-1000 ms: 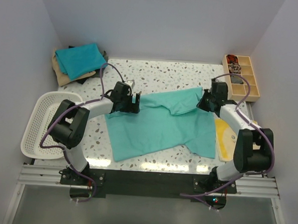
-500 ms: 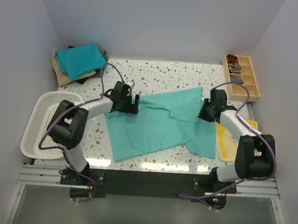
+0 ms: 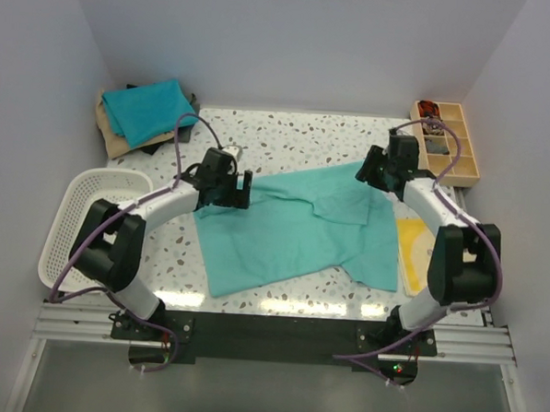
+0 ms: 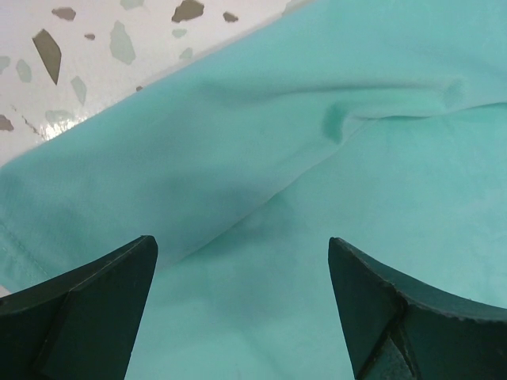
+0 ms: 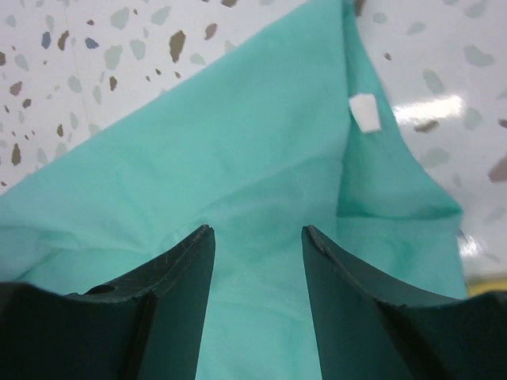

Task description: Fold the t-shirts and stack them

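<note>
Sea-green t-shirt (image 3: 292, 235) lies part-folded at bench (image 3: 306, 134) centre. Left gripper (image 4: 242, 249) spread wide above it; right gripper (image 5: 257, 233) parted, pinching nothing.

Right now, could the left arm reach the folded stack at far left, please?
Probably yes: the left gripper is open and empty, and only bare table lies between it and the stack.
</note>
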Robot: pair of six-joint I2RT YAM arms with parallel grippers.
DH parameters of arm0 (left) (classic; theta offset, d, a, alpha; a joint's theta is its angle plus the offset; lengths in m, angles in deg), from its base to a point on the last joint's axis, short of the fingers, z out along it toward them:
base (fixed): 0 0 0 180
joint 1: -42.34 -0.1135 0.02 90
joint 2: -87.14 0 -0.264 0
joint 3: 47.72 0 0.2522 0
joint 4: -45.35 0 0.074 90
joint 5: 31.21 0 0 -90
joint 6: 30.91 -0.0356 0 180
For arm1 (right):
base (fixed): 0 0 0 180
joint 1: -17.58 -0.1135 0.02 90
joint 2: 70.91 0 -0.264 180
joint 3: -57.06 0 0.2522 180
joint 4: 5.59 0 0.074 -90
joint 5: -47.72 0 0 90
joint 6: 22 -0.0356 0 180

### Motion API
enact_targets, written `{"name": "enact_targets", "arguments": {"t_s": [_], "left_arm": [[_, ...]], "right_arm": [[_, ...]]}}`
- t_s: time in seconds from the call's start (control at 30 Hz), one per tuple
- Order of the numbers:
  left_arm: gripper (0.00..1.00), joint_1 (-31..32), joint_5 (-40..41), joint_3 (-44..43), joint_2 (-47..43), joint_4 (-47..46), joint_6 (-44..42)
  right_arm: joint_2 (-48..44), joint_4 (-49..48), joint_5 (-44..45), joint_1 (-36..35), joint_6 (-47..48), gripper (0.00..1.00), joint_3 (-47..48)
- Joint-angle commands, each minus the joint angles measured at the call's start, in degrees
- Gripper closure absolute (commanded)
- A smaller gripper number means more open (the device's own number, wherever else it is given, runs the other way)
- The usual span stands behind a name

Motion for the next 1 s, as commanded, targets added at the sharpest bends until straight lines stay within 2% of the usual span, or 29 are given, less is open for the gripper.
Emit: {"name": "enact_targets", "arguments": {"t_s": [0.0, 0.27, 0.47, 0.5, 0.67, 0.97], "left_arm": [[0.06, 0.2, 2.2, 4.3, -1.0, -1.8, -0.5], [0.05, 0.0, 4.8, 9.0, -0.9, -8.3, 1.9], [0.06, 0.1, 5.8, 8.5, -1.5, -5.4, 2.4], [0.06, 0.1, 5.6, 9.7, -3.7, -5.7, 2.6], [0.04, 0.1, 4.6, 13.8, -10.3, -14.0, 3.8], [0.04, 0.1, 3.8, 15.8, -6.0, -21.6, 6.2]], "right_arm": [[10.1, -8.4, -6.5, -0.4, -0.8, 0.48, 5.8], [19.6, -11.3, -10.7, -0.4, -1.9, 0.49, 11.5], [24.1, -9.1, -11.4, -0.4, -1.5, 0.49, 14.0], [24.3, -9.2, -11.9, -0.4, -1.4, 0.49, 14.3], [26.0, -8.6, -11.6, -0.3, -1.4, 0.48, 14.9], [28.1, -7.7, -12.3, -0.4, -1.0, 0.49, 15.8]]}}
